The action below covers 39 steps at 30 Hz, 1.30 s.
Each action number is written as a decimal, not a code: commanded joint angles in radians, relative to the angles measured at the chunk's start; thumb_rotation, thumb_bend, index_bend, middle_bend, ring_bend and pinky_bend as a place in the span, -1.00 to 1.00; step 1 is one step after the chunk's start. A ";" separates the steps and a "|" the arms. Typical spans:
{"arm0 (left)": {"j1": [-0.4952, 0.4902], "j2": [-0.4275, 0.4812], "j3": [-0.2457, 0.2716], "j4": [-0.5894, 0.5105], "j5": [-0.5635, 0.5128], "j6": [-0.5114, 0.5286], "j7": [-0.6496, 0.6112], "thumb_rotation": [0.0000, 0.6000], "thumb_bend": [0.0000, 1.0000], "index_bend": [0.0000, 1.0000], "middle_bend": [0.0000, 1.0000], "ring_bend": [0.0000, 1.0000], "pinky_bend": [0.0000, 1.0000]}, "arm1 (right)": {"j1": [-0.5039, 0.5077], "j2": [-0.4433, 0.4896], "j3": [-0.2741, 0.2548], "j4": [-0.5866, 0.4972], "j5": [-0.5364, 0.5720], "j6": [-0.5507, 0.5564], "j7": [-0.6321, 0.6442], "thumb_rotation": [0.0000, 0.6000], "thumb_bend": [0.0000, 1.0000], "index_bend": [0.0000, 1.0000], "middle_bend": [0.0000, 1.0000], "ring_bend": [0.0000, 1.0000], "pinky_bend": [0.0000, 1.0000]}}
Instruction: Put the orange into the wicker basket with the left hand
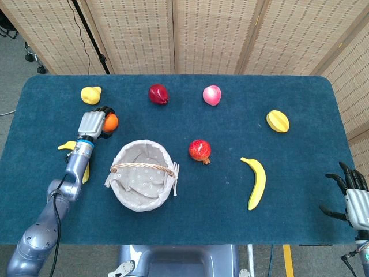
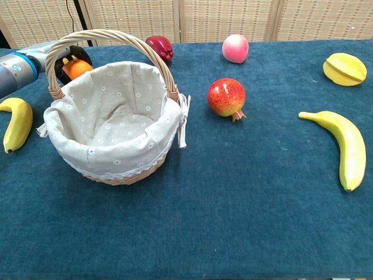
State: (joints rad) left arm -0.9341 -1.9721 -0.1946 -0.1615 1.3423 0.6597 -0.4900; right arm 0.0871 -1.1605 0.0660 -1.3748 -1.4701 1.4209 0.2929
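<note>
**Left hand wrapped on orange, up-left of basket**

Up-left of the round wicker basket with the pale dotted cloth liner (image 1: 142,175), close by it, the small round orange fruit (image 1: 110,122) sits inside the grey left hand (image 1: 93,123). Dark fingers curl around the fruit's far side, the palm block against its left side; reads as a grasp. Cannot tell if the orange is off the dark blue table cloth (image 1: 190,213) or resting on it. Chest view shows orange and dark fingers behind the basket's arched woven handle (image 2: 111,38).

Handling, as judgement: orange looks light, firm, smooth and glossy, likely plastic, so a sphere that can roll or squirt out of a loose hold. Best taken around the widest girth, fingers opposed by the thumb. Not fragile. Basket rim is stiff weave, liner soft and saggy, handle spans the opening; drop on either side of it.

Right hand (image 1: 353,199), far right of the basket at the table edge, fingers spread, holds nothing.

Left of the basket: curved yellow banana (image 2: 17,123). Further up-left: lumpy yellow fruit (image 1: 90,94). Right of the basket: red pomegranate (image 1: 199,150).
</note>
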 commanded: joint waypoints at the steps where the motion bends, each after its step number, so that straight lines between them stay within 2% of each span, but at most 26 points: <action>1: 0.004 -0.006 0.003 -0.004 0.003 0.015 0.005 1.00 -0.18 0.00 -0.21 -0.21 -0.15 | -0.001 0.000 0.001 0.000 0.000 0.002 0.003 1.00 -1.00 -0.52 -0.99 -0.97 -0.97; 3: 0.009 -0.009 0.005 -0.009 0.006 0.032 0.006 1.00 -0.03 0.16 -0.06 -0.09 -0.05 | -0.001 -0.001 0.002 0.002 0.001 0.001 0.004 1.00 -1.00 -0.52 -0.99 -0.97 -0.96; 5: 0.014 -0.008 0.009 -0.022 0.011 0.063 0.004 1.00 0.05 0.24 0.02 -0.03 -0.02 | 0.000 -0.002 0.002 0.004 0.001 -0.002 0.008 1.00 -1.00 -0.52 -0.99 -0.96 -0.96; 7: 0.020 0.002 0.015 -0.044 0.020 0.103 -0.001 1.00 0.08 0.25 0.04 -0.01 -0.01 | 0.001 -0.002 0.001 0.006 0.001 -0.005 0.012 1.00 -1.00 -0.52 -0.99 -0.96 -0.96; 9: 0.036 0.018 0.025 -0.077 0.038 0.194 0.010 1.00 0.10 0.26 0.06 0.01 0.00 | 0.002 -0.002 0.001 0.008 0.000 -0.006 0.014 1.00 -1.00 -0.52 -0.99 -0.96 -0.96; 11: 0.058 0.042 0.030 -0.127 0.048 0.275 0.040 1.00 0.10 0.26 0.06 0.01 0.00 | 0.001 -0.001 0.001 0.007 -0.002 -0.004 0.017 1.00 -1.00 -0.52 -0.99 -0.96 -0.96; 16: 0.108 0.108 0.032 -0.265 0.055 0.392 0.136 1.00 0.11 0.26 0.07 0.01 0.00 | -0.001 0.000 0.000 0.006 -0.005 0.001 0.021 1.00 -1.00 -0.52 -0.99 -0.96 -0.96; 21: 0.174 0.228 0.025 -0.515 0.046 0.488 0.279 1.00 0.11 0.26 0.07 0.01 0.00 | -0.001 0.001 0.000 0.003 -0.006 0.001 0.027 1.00 -1.00 -0.52 -0.99 -0.96 -0.96; 23: 0.208 0.298 0.021 -0.655 0.035 0.521 0.357 1.00 0.11 0.26 0.07 0.01 0.00 | -0.001 0.001 0.002 0.003 -0.005 0.002 0.029 1.00 -1.00 -0.52 -0.99 -0.96 -0.96; 25: 0.270 0.412 0.028 -0.860 0.027 0.582 0.462 1.00 0.10 0.26 0.07 0.01 0.00 | -0.001 0.001 0.004 0.004 0.000 -0.001 0.036 1.00 -1.00 -0.52 -0.99 -0.96 -0.96; 28: 0.313 0.514 0.029 -1.056 -0.002 0.598 0.558 1.00 0.10 0.26 0.07 0.01 0.00 | -0.001 0.002 0.005 0.007 0.003 -0.004 0.041 1.00 -1.00 -0.52 -0.99 -0.96 -0.96; 32: 0.371 0.609 0.037 -1.235 -0.005 0.657 0.634 1.00 0.10 0.26 0.07 0.01 0.00 | 0.001 0.001 0.008 0.011 0.009 -0.012 0.049 1.00 -1.00 -0.52 -0.99 -0.96 -0.96; 39: 0.452 0.701 0.070 -1.398 0.030 0.747 0.718 1.00 0.10 0.26 0.07 0.01 0.00 | 0.003 0.000 0.009 0.014 0.013 -0.018 0.055 1.00 -1.00 -0.52 -0.99 -0.96 -0.96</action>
State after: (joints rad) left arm -0.5206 -1.3067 -0.1398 -1.5139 1.3616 1.3695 0.1946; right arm 0.0899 -1.1604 0.0749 -1.3607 -1.4575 1.4025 0.3480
